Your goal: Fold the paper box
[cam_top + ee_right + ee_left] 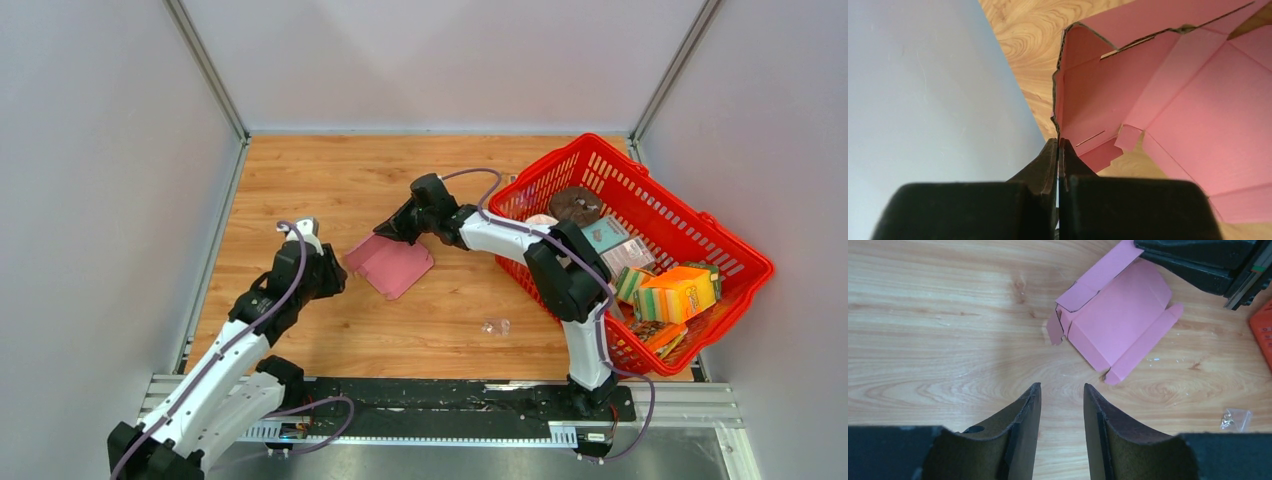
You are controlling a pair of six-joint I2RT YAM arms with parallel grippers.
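The pink paper box [390,264] lies on the wood table between the two arms, partly folded, with creases and die-cut tabs. In the left wrist view the box [1118,320] lies flat ahead with one side flap raised. My right gripper [392,229] is shut on the box's far edge and holds that flap up; in the right wrist view the box [1178,95] fills the right half and its thin edge runs into the closed gripper [1058,142]. My left gripper [335,272] is open and empty just left of the box; its fingers [1028,405] point at bare wood short of it.
A red basket [715,235] of packaged goods stands at the right, close behind the right arm. A small clear plastic scrap [495,326] lies on the table near the front. Grey walls enclose the table on three sides.
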